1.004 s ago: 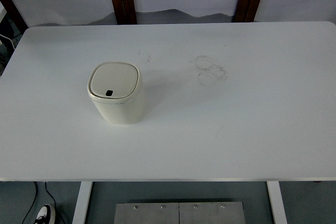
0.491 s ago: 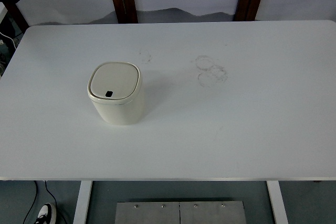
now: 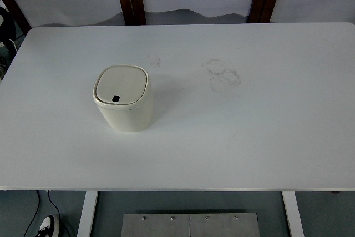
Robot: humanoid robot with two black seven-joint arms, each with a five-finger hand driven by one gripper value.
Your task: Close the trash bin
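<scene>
I see the cream trash bin (image 3: 122, 105) standing left of centre on the white table (image 3: 266, 131) with its lid (image 3: 121, 85) lying flat, so closing looks done to me, and neither hand is in view to judge.

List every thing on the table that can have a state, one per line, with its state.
Bin: upright on the table, nothing touching it.
Lid: shut, flat on the bin's rim.
Table: faint ring marks right of the bin, otherwise bare.
</scene>
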